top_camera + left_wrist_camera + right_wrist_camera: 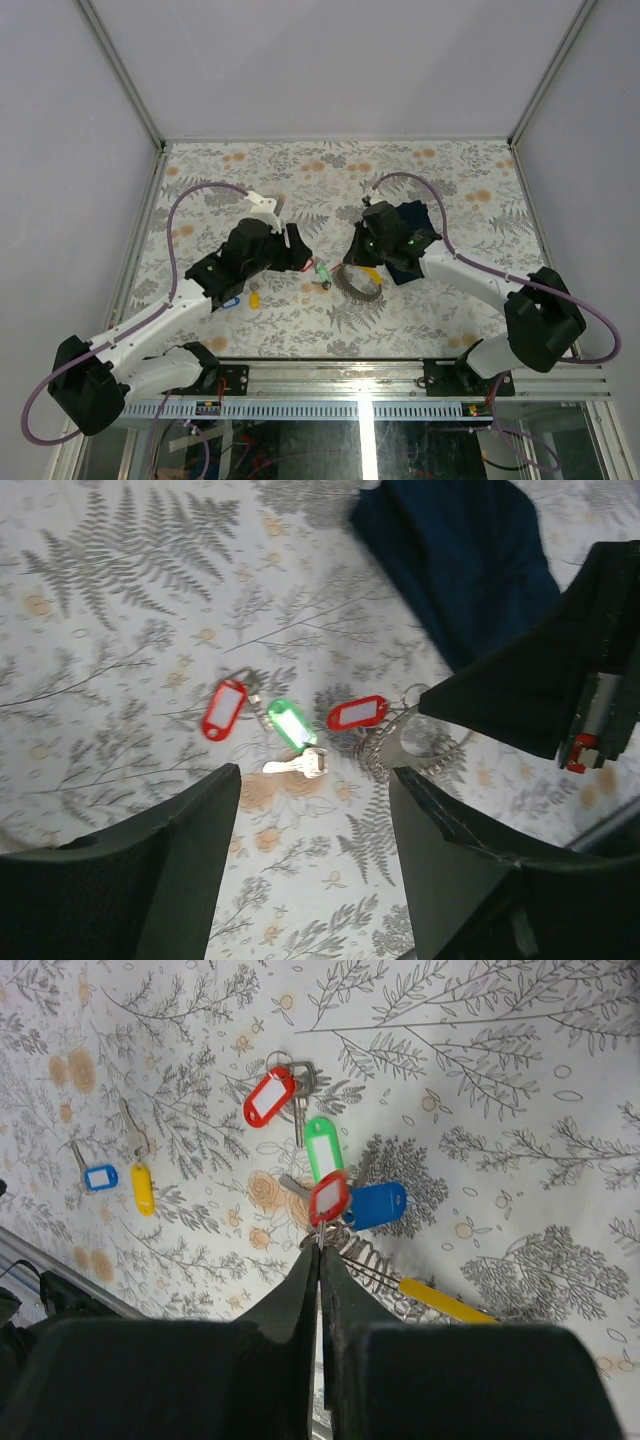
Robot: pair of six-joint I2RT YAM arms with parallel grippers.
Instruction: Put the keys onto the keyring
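Note:
The keyring, a coiled silvery ring with a blue tag and a yellow tag, lies just ahead of my right gripper. That gripper is shut on the thin metal blade of a red-tagged key at the ring's rim. A green-tagged key and another red-tagged key lie loose beside the ring. My left gripper hovers open above them with nothing between its fingers. From above, the two grippers face each other over the ring.
A dark navy cloth lies under and behind the right wrist. Two more keys, one yellow-tagged and one blue-tagged, rest near the left arm. The metal rail runs along the table's near edge.

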